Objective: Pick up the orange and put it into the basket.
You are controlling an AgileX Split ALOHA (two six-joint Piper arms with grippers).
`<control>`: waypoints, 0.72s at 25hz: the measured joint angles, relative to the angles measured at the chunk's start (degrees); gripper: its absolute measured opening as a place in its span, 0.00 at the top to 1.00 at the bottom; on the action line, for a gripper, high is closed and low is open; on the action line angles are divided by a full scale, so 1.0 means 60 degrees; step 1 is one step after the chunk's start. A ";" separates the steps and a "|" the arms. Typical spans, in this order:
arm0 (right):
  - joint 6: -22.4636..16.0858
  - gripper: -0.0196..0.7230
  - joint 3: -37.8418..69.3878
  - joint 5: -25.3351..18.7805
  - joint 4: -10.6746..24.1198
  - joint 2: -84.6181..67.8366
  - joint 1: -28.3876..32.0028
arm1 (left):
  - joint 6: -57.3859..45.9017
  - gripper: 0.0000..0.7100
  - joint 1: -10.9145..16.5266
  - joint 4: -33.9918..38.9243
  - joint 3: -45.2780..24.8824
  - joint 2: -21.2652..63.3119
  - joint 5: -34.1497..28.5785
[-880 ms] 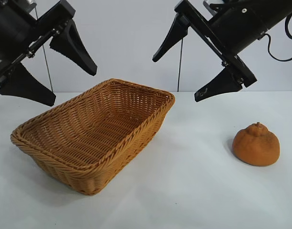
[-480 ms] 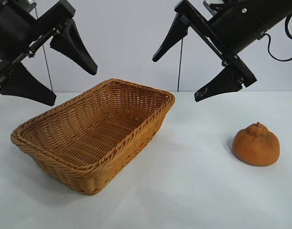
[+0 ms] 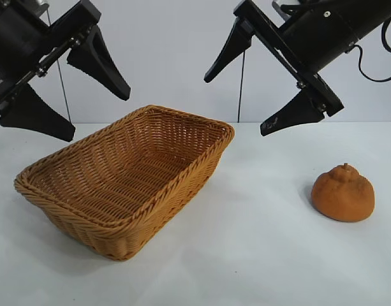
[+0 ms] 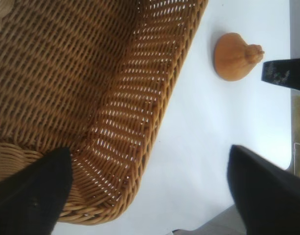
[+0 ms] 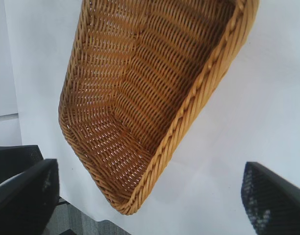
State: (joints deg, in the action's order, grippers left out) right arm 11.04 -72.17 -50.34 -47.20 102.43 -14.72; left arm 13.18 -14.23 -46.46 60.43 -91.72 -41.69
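The orange, dull orange-brown with a knobby top, sits on the white table at the right; it also shows in the left wrist view. The woven basket stands empty at the left centre and also shows in the left wrist view and the right wrist view. My left gripper hangs open and empty high above the basket's left end. My right gripper hangs open and empty high over the table, between the basket and the orange.
The white table runs to a pale back wall. Two thin vertical cables hang behind the arms. A table edge shows in the right wrist view.
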 joint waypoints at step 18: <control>0.0000 0.04 0.0000 0.0009 -0.0008 0.0000 0.0000 | -0.0300 0.14 0.0011 0.0604 0.0000 0.0789 0.0120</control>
State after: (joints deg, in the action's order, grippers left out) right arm 11.04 -72.17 -50.28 -47.24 102.43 -14.72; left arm 11.38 -14.17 -42.84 60.43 -86.98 -40.97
